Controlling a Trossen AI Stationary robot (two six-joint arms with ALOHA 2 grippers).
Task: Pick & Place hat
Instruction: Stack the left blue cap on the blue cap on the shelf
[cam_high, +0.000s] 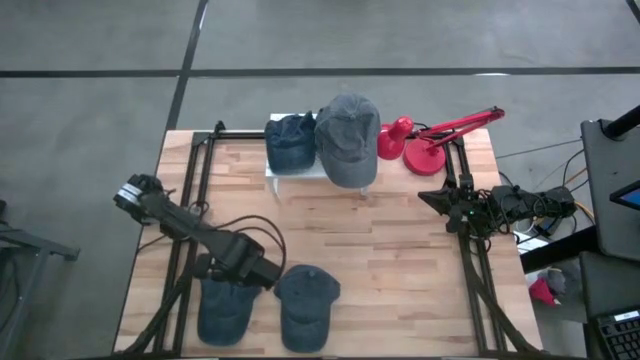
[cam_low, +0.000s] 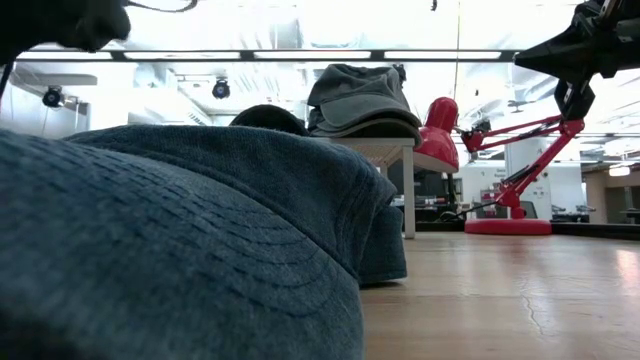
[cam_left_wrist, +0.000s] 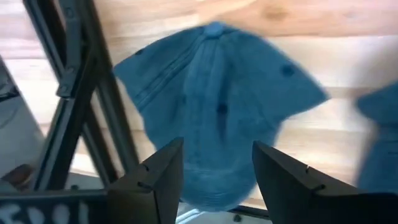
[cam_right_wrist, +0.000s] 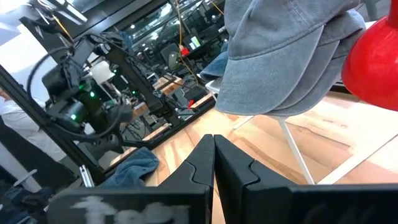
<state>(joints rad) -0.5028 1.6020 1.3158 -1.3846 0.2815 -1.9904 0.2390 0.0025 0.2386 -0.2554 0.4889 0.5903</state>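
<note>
Two blue caps lie on the wood table near its near edge. One blue cap (cam_high: 225, 312) (cam_left_wrist: 217, 99) lies crown up below my left gripper (cam_high: 256, 272) (cam_left_wrist: 214, 177). The gripper is open and hangs above it, a finger on either side of its brim end, touching nothing that I can see. The second blue cap (cam_high: 306, 306) (cam_left_wrist: 380, 134) lies just to its right and fills the low view's left (cam_low: 180, 250). My right gripper (cam_high: 426, 196) (cam_right_wrist: 214, 158) is shut and hovers by the table's right edge. A grey cap (cam_high: 348, 138) (cam_right_wrist: 286, 50) and a dark blue cap (cam_high: 290, 140) sit on a white stand.
The white stand (cam_high: 300, 172) (cam_low: 395, 150) is at the table's far middle, with a red desk lamp (cam_high: 425, 145) (cam_low: 500, 170) to its right. Black frame rails (cam_high: 190, 210) (cam_left_wrist: 93, 93) run along both sides. Bare wood (cam_high: 370, 240) lies between stand and near caps.
</note>
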